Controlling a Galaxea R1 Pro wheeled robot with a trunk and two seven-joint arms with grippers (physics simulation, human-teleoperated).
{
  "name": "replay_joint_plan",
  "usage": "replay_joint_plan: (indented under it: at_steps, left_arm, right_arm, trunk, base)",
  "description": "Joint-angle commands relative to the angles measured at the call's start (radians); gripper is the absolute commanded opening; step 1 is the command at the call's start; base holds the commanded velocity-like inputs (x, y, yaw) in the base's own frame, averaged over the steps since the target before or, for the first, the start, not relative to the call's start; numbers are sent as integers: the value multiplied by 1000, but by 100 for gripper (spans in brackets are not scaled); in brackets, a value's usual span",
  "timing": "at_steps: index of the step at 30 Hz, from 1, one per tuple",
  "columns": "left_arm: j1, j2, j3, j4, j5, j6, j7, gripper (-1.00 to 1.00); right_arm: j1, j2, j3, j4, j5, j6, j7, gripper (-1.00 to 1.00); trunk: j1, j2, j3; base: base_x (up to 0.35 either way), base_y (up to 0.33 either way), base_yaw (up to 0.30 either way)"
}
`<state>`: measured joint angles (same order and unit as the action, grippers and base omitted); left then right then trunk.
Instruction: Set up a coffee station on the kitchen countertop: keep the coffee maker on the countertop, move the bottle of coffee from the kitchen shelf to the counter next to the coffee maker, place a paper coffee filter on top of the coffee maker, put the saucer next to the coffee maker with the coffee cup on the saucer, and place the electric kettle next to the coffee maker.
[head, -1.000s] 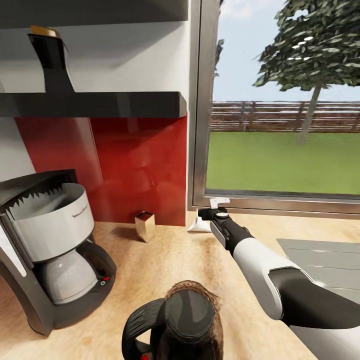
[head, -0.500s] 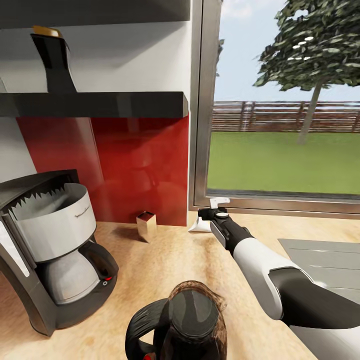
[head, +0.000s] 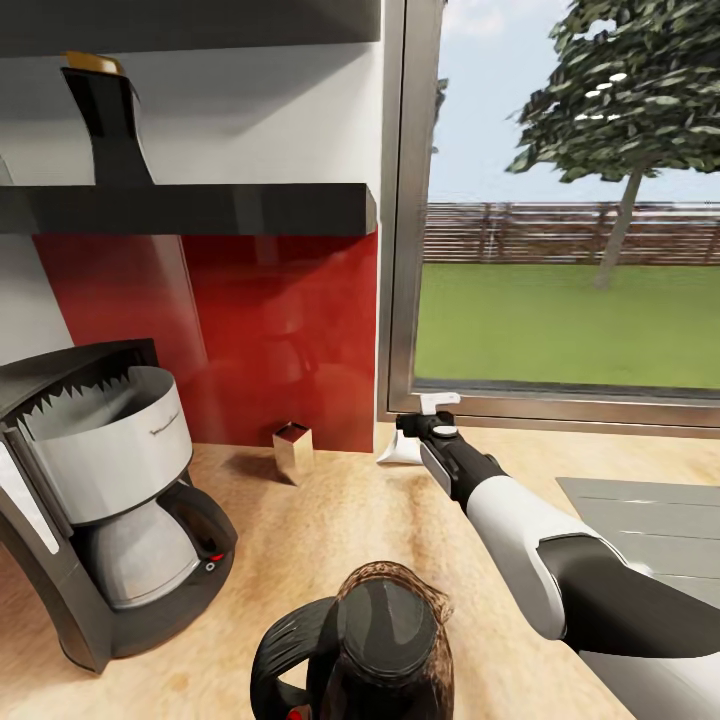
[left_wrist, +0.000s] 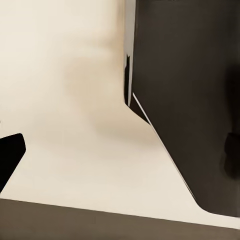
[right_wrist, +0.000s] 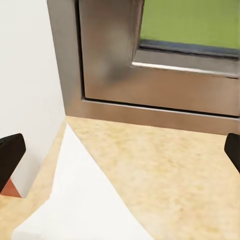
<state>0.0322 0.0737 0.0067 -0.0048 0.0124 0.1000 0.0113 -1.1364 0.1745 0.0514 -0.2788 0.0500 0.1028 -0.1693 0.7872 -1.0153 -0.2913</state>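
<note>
off-white and thin, the paper coffee filter (head: 399, 453) lies flat at the back edge of the kitchen countertop (head: 350, 520), in the corner where the red backsplash (head: 280, 330) meets the window frame (head: 400, 300). the right gripper (head: 425, 428) hangs just over it, fingers spread wide in the right wrist view with nothing between them and the filter (right_wrist: 75, 200) below.

the risk, as i judge it: paper this flat against wood gives the fingertips little to bite, so closing could slide it into the corner or crumple it, and the wall and frame crowd the approach.

the coffee maker (head: 100, 490) stands at the counter's left, the electric kettle (head: 370, 640) near the front edge, the bottle of coffee (head: 105, 120) up on the kitchen shelf (head: 200, 208).

a faint line of writing crosses the maker's white basket, too small to read. i cannot tell how the left gripper stands.
</note>
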Motion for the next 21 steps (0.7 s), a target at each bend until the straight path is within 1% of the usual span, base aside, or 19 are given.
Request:
replay_joint_plan:
  at_steps: [1, 13, 21]
  left_arm:
    - [0, 0, 1, -1, 2, 4, 1, 100]
    - [0, -1, 1, 0, 3, 6, -4, 100]
    - [0, -2, 1, 0, 3, 6, -5, 100]
  right_arm:
    - [0, 0, 5, -2, 5, 8, -6, 100]
    - [0, 0, 5, -2, 5, 6, -7, 100]
    - [0, 0, 5, -1, 4, 6, -7, 100]
  trunk:
    - [0, -1, -1]
    - [0, -1, -1]
    - [31, -57, -26]
  base:
    - [0, 0, 0]
    - [0, 0, 0]
    - [0, 0, 0]
